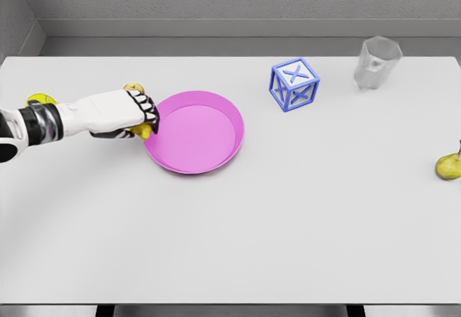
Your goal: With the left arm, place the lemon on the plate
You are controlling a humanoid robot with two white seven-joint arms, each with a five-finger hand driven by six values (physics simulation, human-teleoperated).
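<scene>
My left hand [146, 113] reaches in from the left edge and is shut on the lemon [145, 132], just at the left rim of the pink plate [198, 137]. Only a sliver of the yellow fruit shows, below the fingers. The dark-tipped fingers [142, 104] curl around it and hide the rest. Whether the lemon rests on the table or is lifted I cannot tell. The round, shallow plate lies left of the table's middle with nothing in it. The right arm is out of sight.
A blue open-frame cube [294, 84] marked with an X stands behind and right of the plate. A clear glass [377, 63] is at the back right. A yellow-green pear [449, 166] lies at the right edge. A small yellow round object [40, 100] peeks from behind my left forearm.
</scene>
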